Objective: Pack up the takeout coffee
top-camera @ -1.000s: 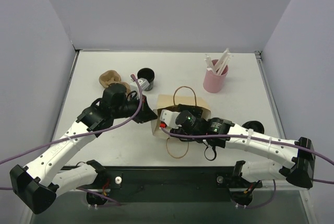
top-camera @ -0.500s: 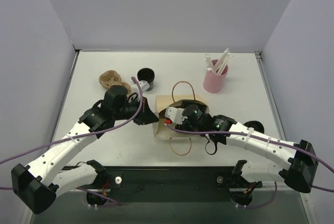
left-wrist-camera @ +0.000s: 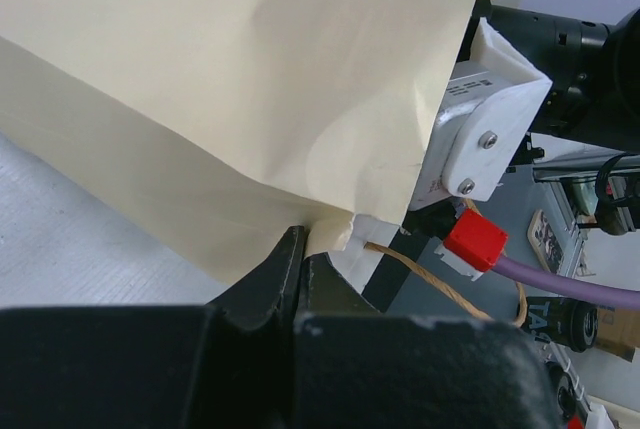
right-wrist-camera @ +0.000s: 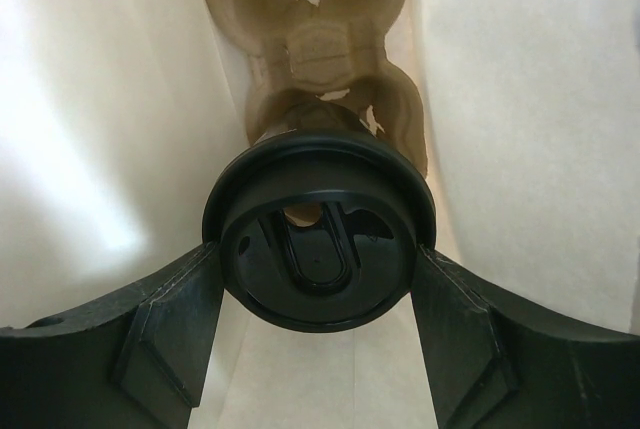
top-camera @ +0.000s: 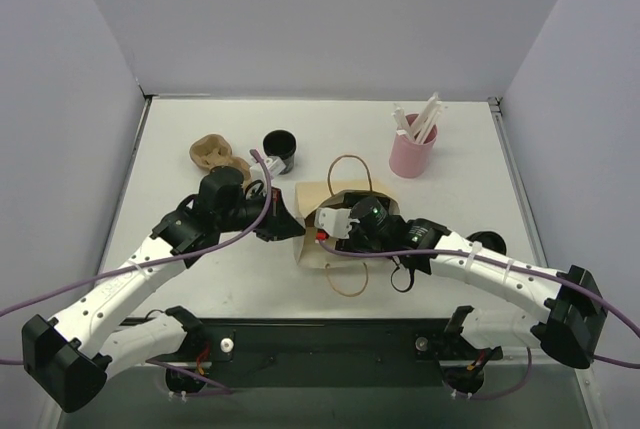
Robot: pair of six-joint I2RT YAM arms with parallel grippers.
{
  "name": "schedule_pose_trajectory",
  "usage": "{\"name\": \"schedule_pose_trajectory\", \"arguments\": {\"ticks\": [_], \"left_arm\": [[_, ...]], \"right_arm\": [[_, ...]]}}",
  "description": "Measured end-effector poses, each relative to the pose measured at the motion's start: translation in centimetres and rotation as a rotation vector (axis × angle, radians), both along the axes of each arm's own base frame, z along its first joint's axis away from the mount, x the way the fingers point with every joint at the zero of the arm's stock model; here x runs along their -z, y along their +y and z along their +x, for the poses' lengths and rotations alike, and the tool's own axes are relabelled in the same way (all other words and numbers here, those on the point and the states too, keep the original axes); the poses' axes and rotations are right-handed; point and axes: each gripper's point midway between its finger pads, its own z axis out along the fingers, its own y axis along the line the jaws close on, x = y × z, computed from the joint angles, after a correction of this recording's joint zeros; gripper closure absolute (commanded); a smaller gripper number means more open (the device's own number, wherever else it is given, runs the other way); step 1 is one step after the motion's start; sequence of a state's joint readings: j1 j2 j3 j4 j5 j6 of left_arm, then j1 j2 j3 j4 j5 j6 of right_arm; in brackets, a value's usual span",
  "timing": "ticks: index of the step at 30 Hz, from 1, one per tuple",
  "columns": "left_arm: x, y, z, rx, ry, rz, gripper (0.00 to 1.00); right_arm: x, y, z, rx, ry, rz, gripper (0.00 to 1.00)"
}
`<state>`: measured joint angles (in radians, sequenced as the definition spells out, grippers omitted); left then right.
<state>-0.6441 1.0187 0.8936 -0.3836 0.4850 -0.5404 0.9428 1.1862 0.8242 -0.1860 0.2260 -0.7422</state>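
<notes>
**Seating the cup in the bag.** The cup [right-wrist-camera: 318,244], with only its black lid showing, is lying inside the bag [top-camera: 314,199], just short of the pulp carrier [right-wrist-camera: 322,39] resting deeper in the bag. The right tool [right-wrist-camera: 316,261] is clasping the lid from both sides, its fingers spread wide around it. The left tool [left-wrist-camera: 302,255] is pressed together on the bag's lip, pinching the paper so that the mouth is gaping.

Done well, the right tool is advancing straight along the bag, lining the cup's base up with a carrier pocket and staying clear of the paper walls. The left tool meanwhile is bracing the lip against drag.

On the table [top-camera: 330,129], beyond the bag's far-left corner, a second cup [top-camera: 279,146] and a spare carrier [top-camera: 210,152] are waiting. Beyond its far-right corner a pink holder [top-camera: 411,155] of stirrers [top-camera: 425,114] is standing. No brand, label or writing is legible.
</notes>
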Motion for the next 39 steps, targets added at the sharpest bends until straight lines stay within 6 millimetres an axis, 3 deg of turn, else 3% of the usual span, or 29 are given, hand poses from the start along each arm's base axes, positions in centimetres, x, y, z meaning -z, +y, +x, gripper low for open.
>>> {"name": "schedule_pose_trajectory", "arguments": {"ticks": [24, 27, 28, 30, 39], "left_arm": [[0.1, 0.5, -0.8, -0.009, 0.016, -0.012, 1.0], [0.4, 0.7, -0.8, -0.016, 0.023, 0.002, 0.8], [0.5, 0.8, -0.8, -0.019, 0.02, 0.01, 0.65], [0.7, 1.3, -0.6, -0.048, 0.028, 0.04, 0.56], [0.3, 4.7, -0.1, -0.246, -0.008, 0.084, 0.48]], "right_arm": [[0.3, 1.8, 1.5, -0.073, -0.073, -0.014, 0.68], [0.9, 1.9, 1.6, -0.073, -0.064, -0.025, 0.68], [1.1, 1.9, 1.6, -0.07, -0.06, -0.026, 0.68], [1.2, 2.1, 1.6, -0.068, -0.058, -0.021, 0.69], [1.3, 2.4, 1.3, -0.032, -0.037, 0.025, 0.71]]}}
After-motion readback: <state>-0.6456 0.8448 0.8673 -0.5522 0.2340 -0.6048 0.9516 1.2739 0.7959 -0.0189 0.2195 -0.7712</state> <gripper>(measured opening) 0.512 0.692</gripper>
